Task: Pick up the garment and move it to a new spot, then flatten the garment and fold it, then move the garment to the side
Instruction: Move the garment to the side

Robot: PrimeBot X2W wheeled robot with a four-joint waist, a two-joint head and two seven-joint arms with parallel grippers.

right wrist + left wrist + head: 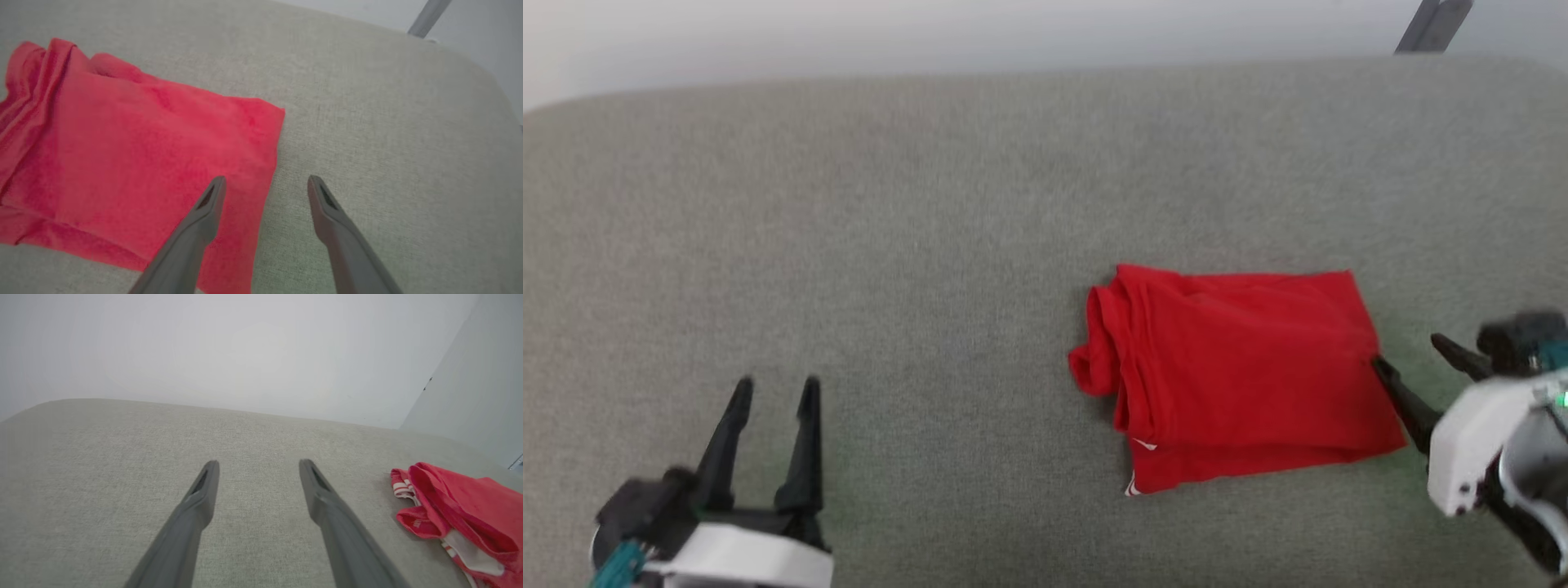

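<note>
The red garment point(1233, 376) lies folded into a rough rectangle on the grey fabric surface point(931, 204), right of centre, with a little white trim at its near left corner. My right gripper point(1409, 351) is open at the garment's right edge, one finger over the cloth and the other over the bare surface; nothing is held. In the right wrist view the garment point(135, 155) spreads to the left of the right gripper point(264, 183). My left gripper point(774, 390) stands open at the lower left, well clear of the garment. The left wrist view shows the left gripper point(258, 465) open, with the garment's point(461, 506) striped trim at the right.
The grey surface ends at a rounded far edge against a pale wall point(931, 33). A dark grey leg or stand point(1433, 24) rises at the top right beyond the surface.
</note>
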